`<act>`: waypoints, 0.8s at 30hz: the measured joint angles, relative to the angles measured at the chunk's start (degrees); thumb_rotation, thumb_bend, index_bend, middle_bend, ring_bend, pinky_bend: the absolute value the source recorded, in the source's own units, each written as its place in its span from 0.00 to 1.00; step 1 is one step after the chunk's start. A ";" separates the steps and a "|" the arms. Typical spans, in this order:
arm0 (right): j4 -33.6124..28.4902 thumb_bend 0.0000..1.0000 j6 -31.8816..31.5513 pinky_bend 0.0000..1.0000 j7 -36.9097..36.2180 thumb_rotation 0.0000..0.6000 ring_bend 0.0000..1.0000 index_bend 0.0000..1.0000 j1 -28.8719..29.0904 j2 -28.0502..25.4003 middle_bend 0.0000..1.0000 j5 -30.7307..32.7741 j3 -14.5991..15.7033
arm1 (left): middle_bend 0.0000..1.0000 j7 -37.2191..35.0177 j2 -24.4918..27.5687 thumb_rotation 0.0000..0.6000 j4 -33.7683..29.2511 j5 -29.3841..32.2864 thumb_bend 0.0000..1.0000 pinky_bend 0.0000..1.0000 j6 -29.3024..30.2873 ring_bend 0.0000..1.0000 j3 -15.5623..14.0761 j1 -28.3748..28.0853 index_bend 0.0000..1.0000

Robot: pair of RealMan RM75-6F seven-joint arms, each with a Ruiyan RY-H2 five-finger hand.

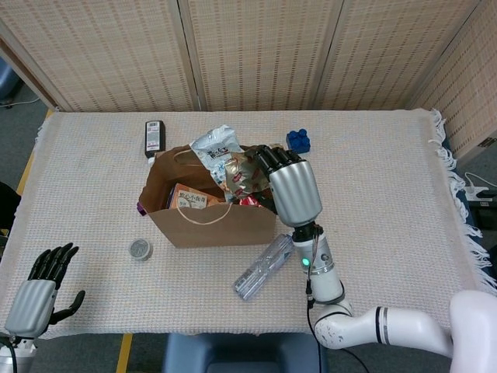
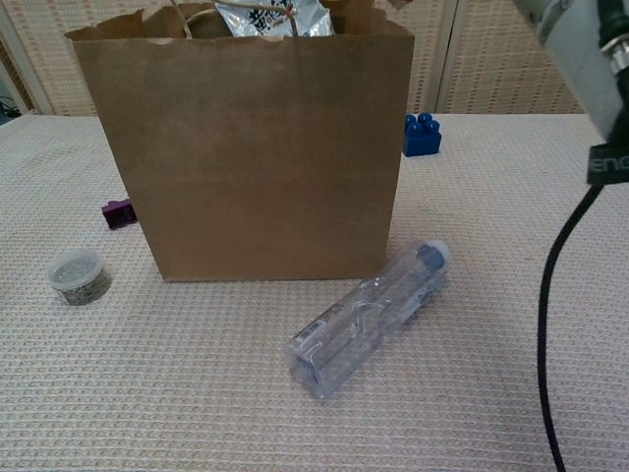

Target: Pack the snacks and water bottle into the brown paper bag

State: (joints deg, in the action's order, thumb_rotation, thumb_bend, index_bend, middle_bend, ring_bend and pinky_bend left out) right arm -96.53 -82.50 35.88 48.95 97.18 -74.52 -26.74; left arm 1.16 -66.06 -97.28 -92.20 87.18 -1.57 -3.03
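Nearest the robot, the left robot hand (image 1: pixel 35 294) hangs at the surface's near left corner, fingers spread and holding nothing. Well to its right, and just below the right robot hand (image 1: pixel 291 186), the clear plastic water bottle with a blue cap (image 1: pixel 265 266) lies on its side on the woven beige cloth surface (image 1: pixel 388 179), close to the front wall of the brown paper bag (image 1: pixel 210 221); it is not packed yet. A small round lidded tub (image 1: pixel 140 249) sits left of the bag, between the two hands.

The right robot hand is poised over the bag's open mouth, its fingers curled around a crumpled gold foil snack packet with red markings (image 1: pixel 241 177). The packet seems to be above the opening rather than inside it, though the head view is crowded there and the chest view cuts the hand off. Beside it to the left, a silver snack pouch (image 1: pixel 215 146) sticks up out of the bag, and an orange snack packet (image 1: pixel 190 198) and a red one lie inside.

So, by the look of it, three snacks are packed, one is about to be dropped, and the bottle remains.

Beyond the hand lie a blue toy brick (image 1: pixel 297 140) and, further left, a black rectangular device (image 1: pixel 154 137). Woven reed screens (image 1: pixel 256 54) close off the room behind.
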 measured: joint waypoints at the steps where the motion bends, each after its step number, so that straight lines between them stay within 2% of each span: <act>1: 0.94 0.46 -0.01 0.62 0.26 1.00 0.54 0.60 0.71 1.11 0.51 0.36 -0.35 | 0.00 -0.17 0.06 1.00 0.00 0.02 0.36 0.03 0.01 0.00 0.03 0.00 0.00; 6: 5.21 0.46 0.05 0.61 1.77 1.00 0.54 0.58 3.47 5.13 0.51 2.17 -1.46 | 0.00 -1.00 0.30 1.00 0.10 0.63 0.36 0.03 -0.30 0.00 0.23 -0.11 0.00; 14: 7.82 0.46 0.71 0.61 0.48 1.00 0.53 0.57 4.69 7.26 0.51 3.33 -1.65 | 0.00 -0.85 0.32 1.00 -0.05 0.45 0.37 0.03 -0.54 0.00 0.05 -0.18 0.00; 19: 8.37 0.46 -1.04 0.61 -4.52 1.00 0.53 0.57 6.76 9.65 0.51 1.57 -4.71 | 0.00 -1.45 0.52 1.00 -0.04 1.15 0.37 0.03 -0.72 0.00 0.34 -0.23 0.00; 24: 9.84 0.46 -1.59 0.61 -3.35 1.00 0.53 0.56 8.65 10.99 0.51 1.25 -5.97 | 0.00 -2.11 0.72 1.00 0.09 1.47 0.37 0.03 -0.81 0.00 0.55 -0.30 0.00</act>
State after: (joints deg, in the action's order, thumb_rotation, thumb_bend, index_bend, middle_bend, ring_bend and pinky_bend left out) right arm -86.69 -84.09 32.53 57.60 108.16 -73.26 -32.71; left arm -0.96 -65.33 -97.19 -90.74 86.37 -1.03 -3.32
